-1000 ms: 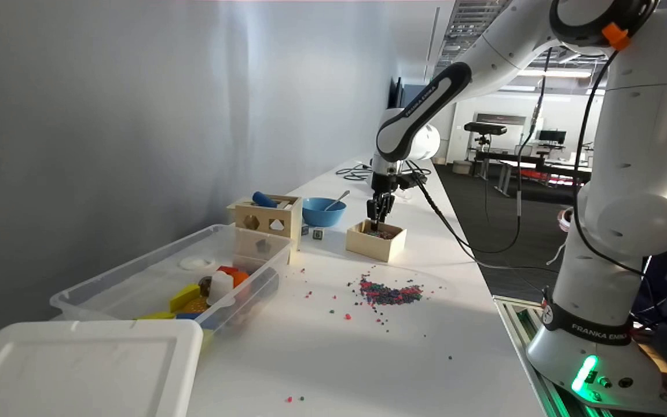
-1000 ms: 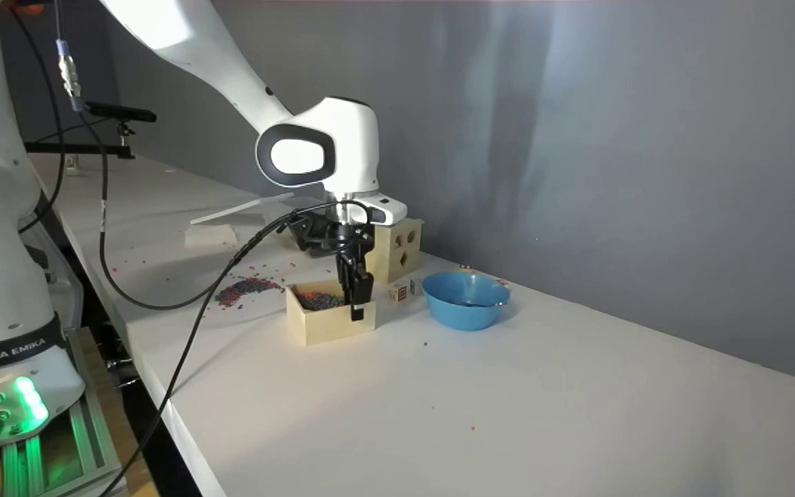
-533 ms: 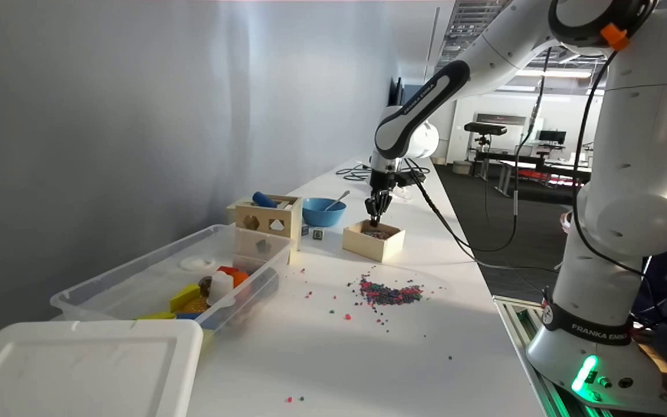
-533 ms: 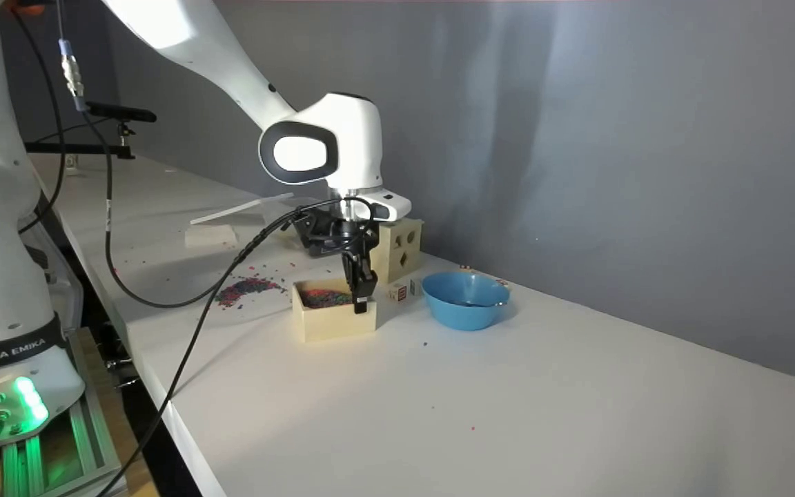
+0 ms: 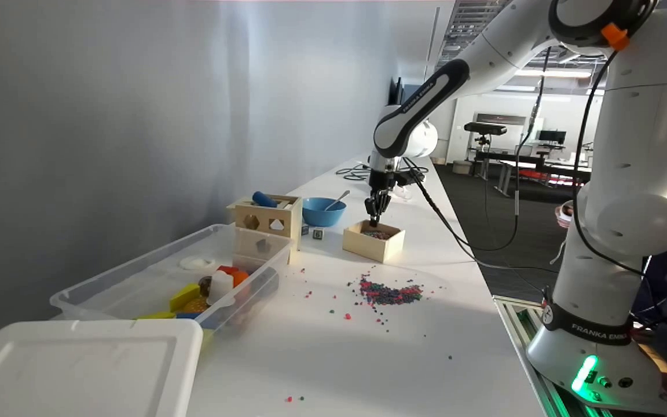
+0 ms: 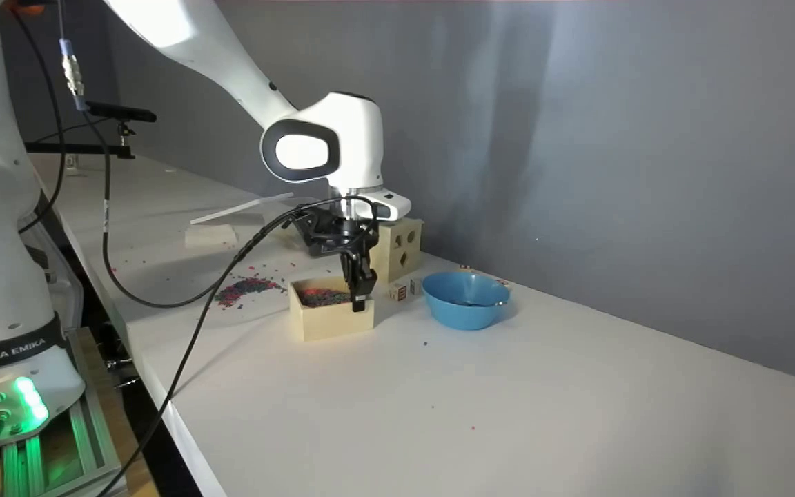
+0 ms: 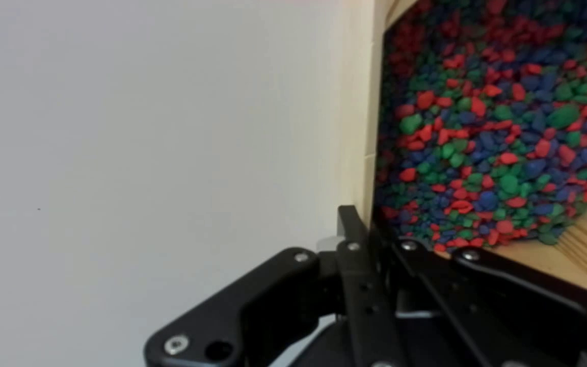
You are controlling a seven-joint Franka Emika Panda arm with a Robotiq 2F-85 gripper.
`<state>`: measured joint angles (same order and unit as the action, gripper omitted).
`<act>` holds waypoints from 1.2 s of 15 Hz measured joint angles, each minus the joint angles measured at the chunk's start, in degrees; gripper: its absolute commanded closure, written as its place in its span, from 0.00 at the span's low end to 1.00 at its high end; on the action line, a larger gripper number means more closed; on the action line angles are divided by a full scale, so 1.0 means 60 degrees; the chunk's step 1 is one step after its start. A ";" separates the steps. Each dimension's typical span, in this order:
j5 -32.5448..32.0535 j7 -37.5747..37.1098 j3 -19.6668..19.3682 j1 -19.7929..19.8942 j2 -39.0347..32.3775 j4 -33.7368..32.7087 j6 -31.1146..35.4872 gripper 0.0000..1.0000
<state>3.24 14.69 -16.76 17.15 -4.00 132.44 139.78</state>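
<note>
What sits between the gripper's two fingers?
One wall of the open wooden box; the wrist view shows the fingers clamped across it, with multicoloured gravel on its inner side.

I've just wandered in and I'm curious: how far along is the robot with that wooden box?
Looks done: the black two-fingered gripper is shut on one wall of the open, pale wooden box. In hand: that box, holding small red, green and blue pebbles; whether it's lifted, I can't tell. Left, probably: letting go, and perhaps the loose pile of similar pebbles on the white tabletop.
</note>
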 measured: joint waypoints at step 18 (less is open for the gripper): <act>0.0000 0.0099 0.0307 -0.0119 -0.0292 -0.0841 -0.2084 0.93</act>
<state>3.24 15.29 -14.92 16.44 -5.75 127.40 127.28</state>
